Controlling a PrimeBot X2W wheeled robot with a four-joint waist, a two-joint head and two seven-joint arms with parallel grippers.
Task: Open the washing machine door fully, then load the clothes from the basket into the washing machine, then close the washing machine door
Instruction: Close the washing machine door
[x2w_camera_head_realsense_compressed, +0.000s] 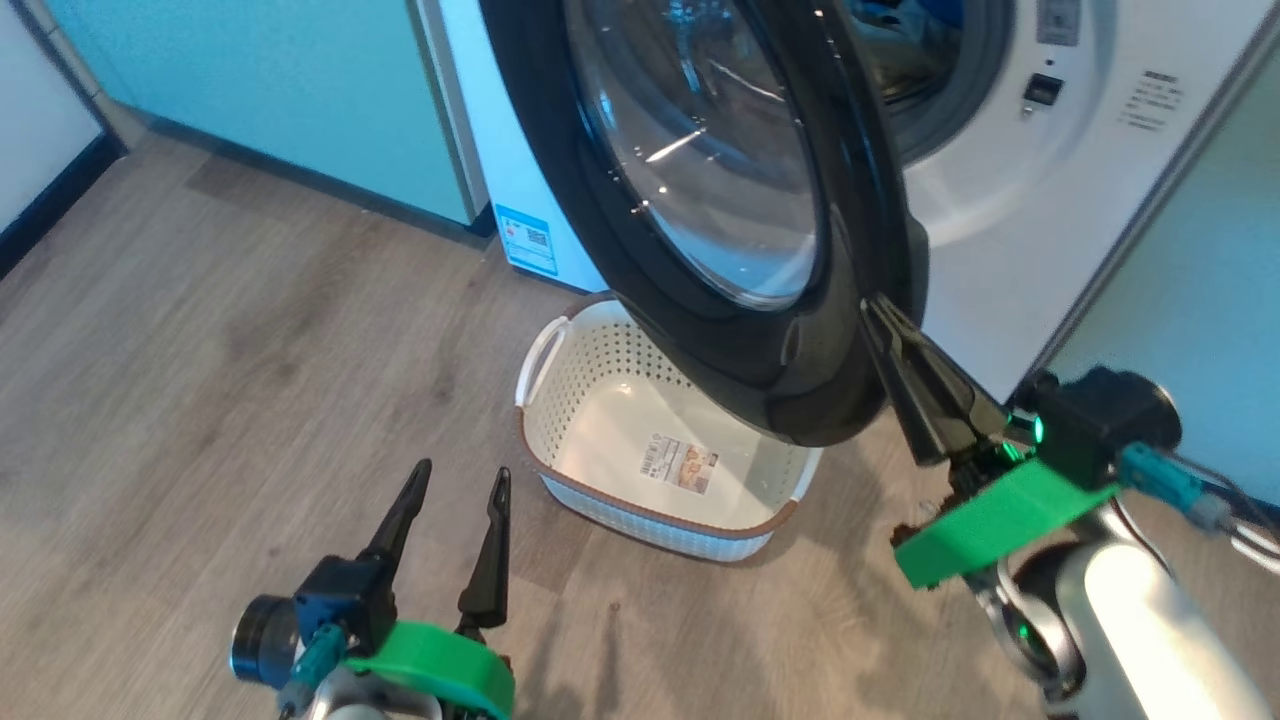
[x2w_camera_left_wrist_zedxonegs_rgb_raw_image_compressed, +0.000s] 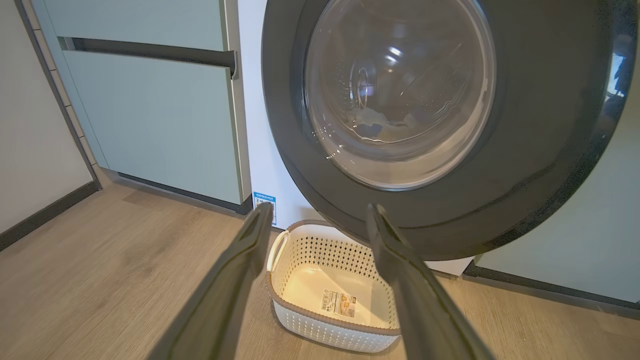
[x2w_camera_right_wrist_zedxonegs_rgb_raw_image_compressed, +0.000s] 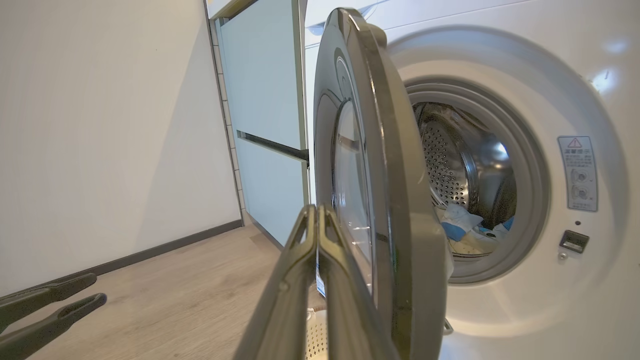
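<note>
One slip threatens: the right gripper (x2w_camera_head_realsense_compressed: 872, 308), fingers pinched together empty, touches the half-open washing machine door (x2w_camera_head_realsense_compressed: 720, 350) at its 4 o'clock rim and could skid off the gloss; left gripper (x2w_camera_head_realsense_compressed: 462, 470) splayed, clothes (x2w_camera_right_wrist_zedxonegs_rgb_raw_image_compressed: 457, 222) lying in the drum (x2w_camera_right_wrist_zedxonegs_rgb_raw_image_compressed: 450, 165).

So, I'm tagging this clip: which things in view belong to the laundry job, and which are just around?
Job: washing machine door, washing machine, basket (empty), clothes in the drum, right hand shut at the door's edge.
Just around: green cabinet, wooden floor, white wall.
</note>
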